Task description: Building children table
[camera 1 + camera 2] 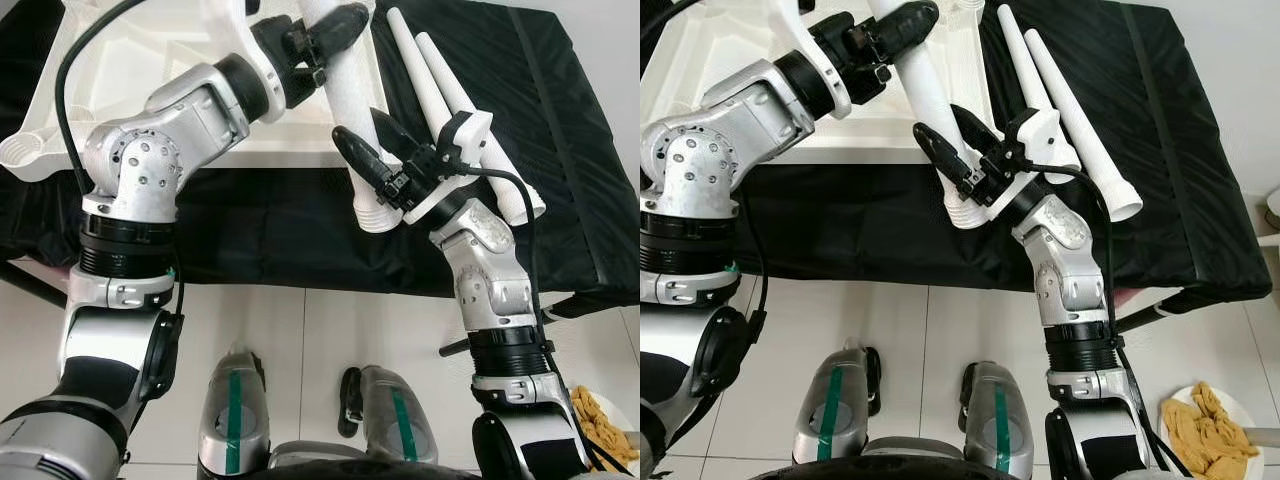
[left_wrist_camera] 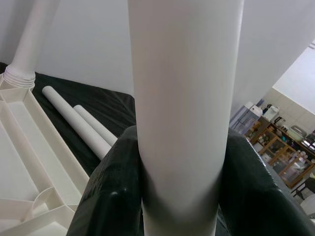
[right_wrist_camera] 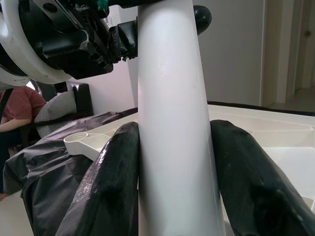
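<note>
Two claws hold one white leg [image 1: 352, 110] between them. The leg is a long white tube, and it hangs in the air over the near edge of the table [image 1: 560, 120], which has a black cloth on it. The left claw [image 1: 322, 38] is pinching the leg high up, at the far end. Its two black fingers [image 2: 106, 196] press on both sides of the tube. The right claw [image 1: 378, 145] is pinching the same leg lower down, near the ridged end that points at the robot. Its black fingers [image 3: 115, 182] also squeeze the tube from both sides.

The white tabletop [image 1: 130, 70] lies upside down on the black cloth, on the left and far side. You can see ribs and round sockets on its underside. One leg [image 2: 30, 39] already stands up in a far corner socket of the tabletop.

Two more legs [image 1: 1060, 100] lie flat on the cloth just right of the tabletop. They lie side by side, touching or almost touching, with their wide ridged ends toward the near right.

The floor [image 1: 310, 330] below has pale tiles, and the robot's two feet [image 1: 910, 410] stand on it. A plate [image 1: 1215, 425] with a yellow rag on it sits on the floor at the near right. A person in a red top [image 3: 17, 110] sits past the table
</note>
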You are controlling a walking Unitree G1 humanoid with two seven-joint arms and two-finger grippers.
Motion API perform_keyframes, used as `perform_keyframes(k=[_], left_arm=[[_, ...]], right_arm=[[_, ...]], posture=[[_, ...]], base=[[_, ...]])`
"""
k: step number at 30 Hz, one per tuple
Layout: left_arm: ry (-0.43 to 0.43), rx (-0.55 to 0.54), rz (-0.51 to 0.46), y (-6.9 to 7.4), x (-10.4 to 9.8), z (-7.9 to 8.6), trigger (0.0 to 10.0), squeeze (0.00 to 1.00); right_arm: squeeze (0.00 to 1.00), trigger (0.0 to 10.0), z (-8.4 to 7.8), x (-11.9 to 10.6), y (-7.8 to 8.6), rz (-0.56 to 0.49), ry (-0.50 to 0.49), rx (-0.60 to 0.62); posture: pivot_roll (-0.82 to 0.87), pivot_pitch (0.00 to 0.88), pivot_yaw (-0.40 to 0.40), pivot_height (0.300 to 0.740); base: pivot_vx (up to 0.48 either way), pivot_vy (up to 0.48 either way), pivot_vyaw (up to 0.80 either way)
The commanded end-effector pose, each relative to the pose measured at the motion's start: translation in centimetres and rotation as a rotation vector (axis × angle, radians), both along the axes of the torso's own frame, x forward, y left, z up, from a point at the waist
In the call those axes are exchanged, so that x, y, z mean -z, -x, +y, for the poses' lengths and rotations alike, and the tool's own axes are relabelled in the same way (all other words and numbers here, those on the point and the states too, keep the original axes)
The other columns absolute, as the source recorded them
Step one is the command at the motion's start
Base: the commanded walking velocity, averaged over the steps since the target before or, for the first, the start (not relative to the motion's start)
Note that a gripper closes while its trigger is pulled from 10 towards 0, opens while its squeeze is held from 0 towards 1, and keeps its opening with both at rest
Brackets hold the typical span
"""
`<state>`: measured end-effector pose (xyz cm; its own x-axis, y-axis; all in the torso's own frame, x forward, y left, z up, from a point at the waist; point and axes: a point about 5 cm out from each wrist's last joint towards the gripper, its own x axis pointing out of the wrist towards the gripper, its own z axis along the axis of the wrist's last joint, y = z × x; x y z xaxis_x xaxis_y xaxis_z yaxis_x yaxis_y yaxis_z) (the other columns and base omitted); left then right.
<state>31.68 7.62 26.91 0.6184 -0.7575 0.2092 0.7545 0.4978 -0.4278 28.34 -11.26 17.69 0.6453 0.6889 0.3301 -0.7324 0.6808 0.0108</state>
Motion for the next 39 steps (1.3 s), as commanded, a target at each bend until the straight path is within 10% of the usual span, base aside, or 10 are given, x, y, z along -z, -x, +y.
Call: perform_keyframes(k=[1, 9, 10, 20, 21, 39], left_arm=[[0.059, 0.280, -0.160, 1.4, -1.5, -0.8, 0.0, 0.00], [0.016, 0.268, -0.184, 1.2, -1.7, -0.8, 1.2, 0.00], [-0.007, 0.274, -0.200, 1.3, -1.7, -0.9, 10.0, 0.00], [-0.173, 0.173, -0.347, 1.5, -2.2, -1.8, 10.0, 0.00], [-0.224, 0.150, -0.402, 1.8, -2.4, -2.4, 10.0, 0.00], [-0.331, 0.167, -0.581, 3.6, -3.0, -4.8, 10.0, 0.00]], right_arm=[[0.00, 10.0, -0.2, 0.0, -0.2, 0.004, -0.002, 0.012], [0.00, 10.0, -0.4, 0.0, -0.4, 0.010, 0.000, 0.014], [1.00, 10.0, -0.4, 0.0, -0.3, 0.015, -0.004, 0.004], [1.00, 10.0, -0.8, -0.4, -0.7, 0.024, 0.054, -0.003], [0.00, 10.0, -0.9, -0.7, -1.1, 0.035, 0.098, 0.005], [0.00, 10.0, 0.4, -1.9, -3.9, 0.127, 0.276, -0.047]], posture=[[0.03, 0.000, 0.013, 0.740], [0.03, 0.000, 0.006, 0.740], [0.03, 0.000, -0.004, 0.740], [0.04, 0.000, -0.013, 0.740], [0.05, 0.000, -0.016, 0.740], [0.06, 0.000, -0.039, 0.740]], base=[[0.000, 0.000, 0.00], [0.000, 0.000, 0.00], [0.000, 0.000, 0.00], [0.000, 0.000, 0.00], [0.000, 0.000, 0.00], [0.000, 0.000, 0.00]])
